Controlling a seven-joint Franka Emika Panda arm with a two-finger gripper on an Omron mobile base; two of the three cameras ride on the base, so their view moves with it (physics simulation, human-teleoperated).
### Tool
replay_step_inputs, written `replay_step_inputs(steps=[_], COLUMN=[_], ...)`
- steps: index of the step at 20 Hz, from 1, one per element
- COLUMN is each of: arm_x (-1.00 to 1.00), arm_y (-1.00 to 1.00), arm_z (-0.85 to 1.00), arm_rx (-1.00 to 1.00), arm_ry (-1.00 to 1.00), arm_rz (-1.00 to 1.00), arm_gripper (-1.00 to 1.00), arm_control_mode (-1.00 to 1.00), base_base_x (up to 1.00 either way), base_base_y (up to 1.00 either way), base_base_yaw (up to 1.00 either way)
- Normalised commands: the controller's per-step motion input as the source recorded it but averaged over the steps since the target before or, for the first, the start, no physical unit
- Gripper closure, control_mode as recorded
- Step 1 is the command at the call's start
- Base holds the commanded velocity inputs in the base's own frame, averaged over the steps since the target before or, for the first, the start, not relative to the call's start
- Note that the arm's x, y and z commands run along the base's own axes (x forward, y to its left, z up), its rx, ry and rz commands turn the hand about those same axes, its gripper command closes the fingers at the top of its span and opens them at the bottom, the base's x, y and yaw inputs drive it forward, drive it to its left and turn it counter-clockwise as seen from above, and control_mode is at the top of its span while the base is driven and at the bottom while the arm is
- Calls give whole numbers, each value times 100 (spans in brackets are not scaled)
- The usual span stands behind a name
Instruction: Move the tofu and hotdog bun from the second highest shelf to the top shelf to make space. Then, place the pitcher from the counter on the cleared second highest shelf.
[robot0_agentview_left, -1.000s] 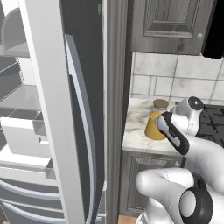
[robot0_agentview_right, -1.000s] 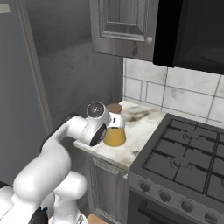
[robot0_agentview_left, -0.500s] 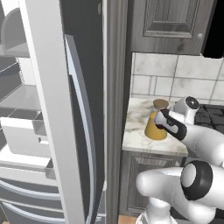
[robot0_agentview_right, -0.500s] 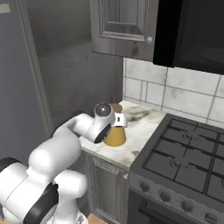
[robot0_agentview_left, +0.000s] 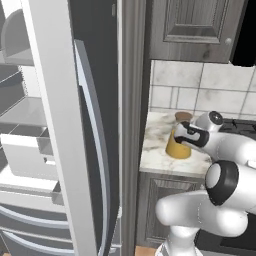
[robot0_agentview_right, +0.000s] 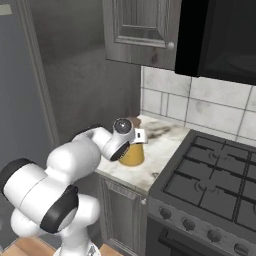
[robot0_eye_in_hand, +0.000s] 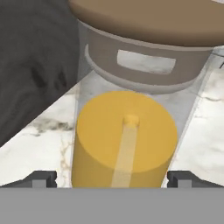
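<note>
on counter (robot0_agentview_left: 160, 159), gripper (robot0_eye_in_hand: 112, 178) wide around pitcher (robot0_eye_in_hand: 127, 135); hand view shows gaps.

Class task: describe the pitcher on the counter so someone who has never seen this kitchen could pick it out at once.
Find the marbled counter between the tall grey fridge side and the black stove. Near its front edge, away from the tiled wall, stands the pitcher. It is a clear cone holding orange juice, with a pale collar and round brown lid, and the robot's open hand sits either side of it.
</note>
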Motion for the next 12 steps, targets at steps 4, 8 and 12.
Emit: replay_step_inputs(steps=[4,8,12], arm_x=[19,13,4], arm_y=[-14,-16,-11], arm_z=[-22,-24,-34], arm_rx=[0,0,0], arm_ry=[-1,-3,-6], arm_rz=[2,1,1], arm_gripper=[-100,-100,-100], arm_control_mode=[-100,-100,-100], base_base_x=[0,0,0], base_base_y=[0,0,0], base_base_yaw=[0,0,0])
